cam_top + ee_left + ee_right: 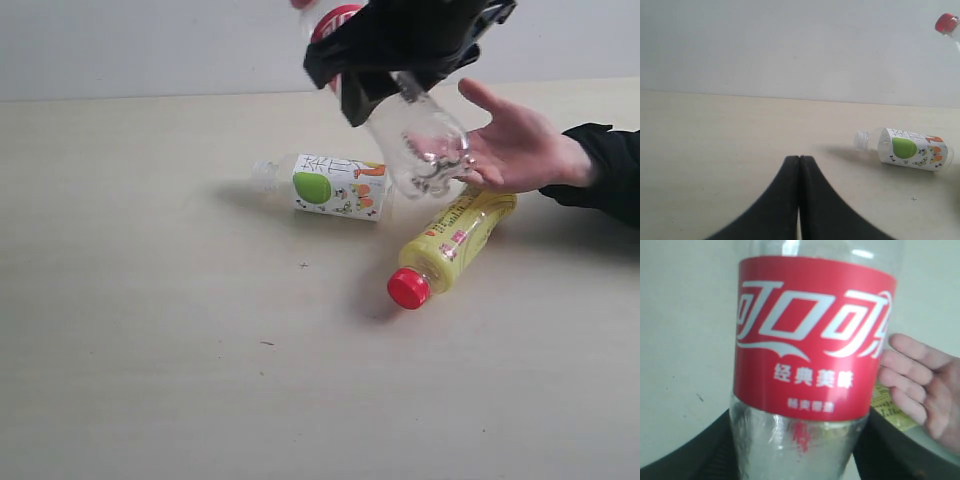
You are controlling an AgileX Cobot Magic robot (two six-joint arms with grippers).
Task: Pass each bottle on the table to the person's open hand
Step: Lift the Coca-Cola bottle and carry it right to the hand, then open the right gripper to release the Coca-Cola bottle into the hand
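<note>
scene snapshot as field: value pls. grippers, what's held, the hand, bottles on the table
right gripper: shut on clear bottle, held in the air, tilted, red cap end up
left gripper: shut, empty
person's hand: open, palm up, at the clear bottle's base; contact unclear
apple-label bottle: lying on the table
yellow bottle: lying on the table, red cap toward the exterior camera, far end below the hand
bottles in view: three
</note>
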